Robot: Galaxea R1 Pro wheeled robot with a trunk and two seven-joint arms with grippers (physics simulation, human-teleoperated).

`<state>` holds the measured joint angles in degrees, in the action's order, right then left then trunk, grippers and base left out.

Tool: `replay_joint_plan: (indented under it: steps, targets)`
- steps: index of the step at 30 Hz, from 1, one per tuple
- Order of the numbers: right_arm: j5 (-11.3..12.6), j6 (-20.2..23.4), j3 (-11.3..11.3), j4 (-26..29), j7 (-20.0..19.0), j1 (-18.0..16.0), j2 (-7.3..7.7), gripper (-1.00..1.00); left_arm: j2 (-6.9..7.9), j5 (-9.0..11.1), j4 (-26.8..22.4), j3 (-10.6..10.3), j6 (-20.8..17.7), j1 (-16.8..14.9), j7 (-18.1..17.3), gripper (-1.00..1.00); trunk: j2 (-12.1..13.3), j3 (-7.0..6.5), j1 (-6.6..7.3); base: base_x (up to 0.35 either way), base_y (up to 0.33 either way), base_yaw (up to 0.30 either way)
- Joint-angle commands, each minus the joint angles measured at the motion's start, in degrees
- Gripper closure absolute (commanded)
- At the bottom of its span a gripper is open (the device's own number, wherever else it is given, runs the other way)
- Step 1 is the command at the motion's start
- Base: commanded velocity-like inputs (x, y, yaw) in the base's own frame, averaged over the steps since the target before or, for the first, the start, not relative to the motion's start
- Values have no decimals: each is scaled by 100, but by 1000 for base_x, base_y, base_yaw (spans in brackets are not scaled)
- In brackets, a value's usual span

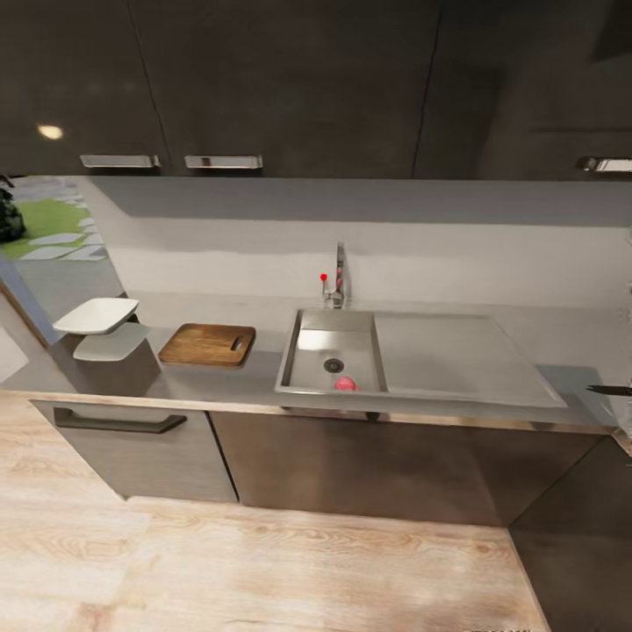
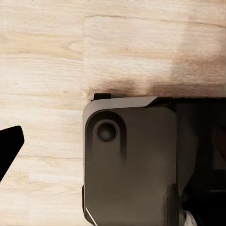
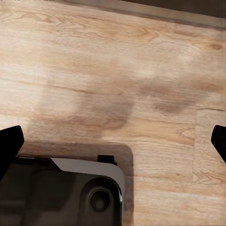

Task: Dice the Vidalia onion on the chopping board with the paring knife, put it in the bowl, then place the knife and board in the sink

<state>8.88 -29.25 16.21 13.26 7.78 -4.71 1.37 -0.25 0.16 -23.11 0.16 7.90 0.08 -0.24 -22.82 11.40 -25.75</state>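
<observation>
Small pinkish-red onion [image 1: 345,384] is sitting in the rectangular grey steel sink [image 1: 309,354], right by the basin's front edge, just in front of the round drain [image 1: 333,364]. Dark brown wooden chopping board [image 1: 207,344] lies flat on the glossy grey countertop [image 1: 491,399] just left of the sink, and the shallow white square bowl [image 1: 96,315] is at the counter's far left end. A dark slim thing [image 1: 609,390] pokes in at the counter's right edge, can't tell if it's the knife. Both wrist cams look down at light wood floor [image 3: 117,70] and the robot's grey base [image 2: 132,160]. Right gripper [image 3: 113,141] has its black fingertips [image 3: 9,146] spread wide with nothing between them; the left gripper [image 2: 9,146] shows one fingertip, so can't tell.

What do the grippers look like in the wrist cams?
Little of them shows: the right gripper appears as two plain black finger tips at opposite frame edges, the left gripper as one black tip. No cables or markings visible. Grey-and-black robot base below.
</observation>
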Motion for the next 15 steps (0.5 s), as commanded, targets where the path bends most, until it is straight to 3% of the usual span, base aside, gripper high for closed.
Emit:
replay_joint_plan:
  steps: [1,15]
  targets:
    - [51,-17,49,0,22,-4,3,-100,-1,2,-5,2,10,1,-2,-100,-10,5,-3,0,0,-159]
    - [46,-20,46,1,28,-4,21,-100,-1,2,7,2,10,1,-2,-100,-10,-71,-3,0,0,-188]
